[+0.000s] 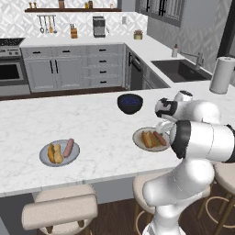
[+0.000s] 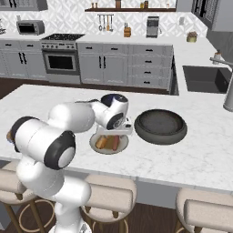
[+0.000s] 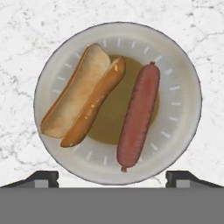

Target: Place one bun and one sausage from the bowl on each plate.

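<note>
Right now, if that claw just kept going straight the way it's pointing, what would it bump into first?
Most likely the cream-rimmed plate right under the gripper, or the sausage and bun lying side by side on it. The open fingers straddle the plate, though depth is hard to judge.

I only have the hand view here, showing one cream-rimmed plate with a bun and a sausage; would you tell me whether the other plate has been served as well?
Observer: Yes. The plain grey round plate holds a golden-tan oblong bun and a pinkish-red sausage.
Operator: Thank you. Is anything left in the bowl?
Observer: The small dark navy glossy bowl stands beyond your plate; I see no bun or sausage in it, though its dark inside is hard to read.
Operator: Is anything close beside my plate?
Observer: A wide shallow black pan sits on the marble counter, apart from the cream-rimmed plate.
Operator: And the hand?
Observer: The hand hangs above that plate, holding nothing.
</note>
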